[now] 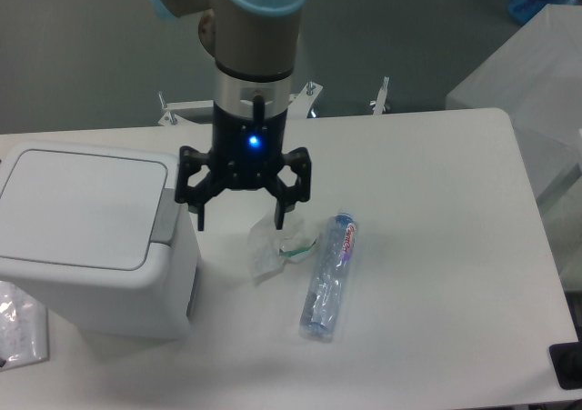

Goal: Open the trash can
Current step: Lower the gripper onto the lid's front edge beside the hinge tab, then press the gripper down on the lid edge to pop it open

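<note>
The gripper (240, 221) hung spread wide and empty just beside the one trash can (91, 237), which sat at the table's (436, 274) left edge, lid down. Pressing its grey push tab (165, 217) squarely would likely serve best. One plastic bottle (329, 275) and one crumpled wrapper (277, 245) lay mid-table.

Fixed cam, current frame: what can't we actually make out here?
- Trash can: lid shut, so the inside is hidden; the left side is cut off by the frame edge.
- Grey push tab: whether the gripper is above it or touching it can't be judged from one view.
- Plastic bottle: label print too small to read.
- Clear packet: cut off at the left edge.
- Crumpled wrapper: contents unclear.
</note>
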Action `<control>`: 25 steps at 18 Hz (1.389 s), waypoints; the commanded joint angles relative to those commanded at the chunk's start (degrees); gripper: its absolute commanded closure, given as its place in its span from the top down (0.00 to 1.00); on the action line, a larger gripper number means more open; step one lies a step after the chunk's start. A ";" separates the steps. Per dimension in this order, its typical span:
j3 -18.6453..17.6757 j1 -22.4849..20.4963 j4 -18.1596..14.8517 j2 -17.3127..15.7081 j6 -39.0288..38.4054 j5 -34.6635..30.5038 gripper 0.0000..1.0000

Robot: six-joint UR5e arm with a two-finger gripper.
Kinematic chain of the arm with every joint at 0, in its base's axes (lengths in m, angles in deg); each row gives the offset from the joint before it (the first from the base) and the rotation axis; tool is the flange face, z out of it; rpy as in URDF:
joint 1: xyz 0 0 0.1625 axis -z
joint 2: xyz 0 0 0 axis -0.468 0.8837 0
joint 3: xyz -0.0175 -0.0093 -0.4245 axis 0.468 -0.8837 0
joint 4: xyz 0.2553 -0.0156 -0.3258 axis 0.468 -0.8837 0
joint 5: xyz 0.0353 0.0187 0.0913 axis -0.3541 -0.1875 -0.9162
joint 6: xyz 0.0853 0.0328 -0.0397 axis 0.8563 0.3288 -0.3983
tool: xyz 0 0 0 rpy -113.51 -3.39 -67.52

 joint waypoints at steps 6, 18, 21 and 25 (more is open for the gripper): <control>-1.50 0.88 0.00 -0.18 0.00 -0.09 1.00; -3.17 0.88 0.00 -1.14 0.00 0.09 1.00; -3.35 0.88 0.09 -1.41 0.00 0.26 1.00; -3.52 0.88 0.09 -1.41 0.00 0.26 1.00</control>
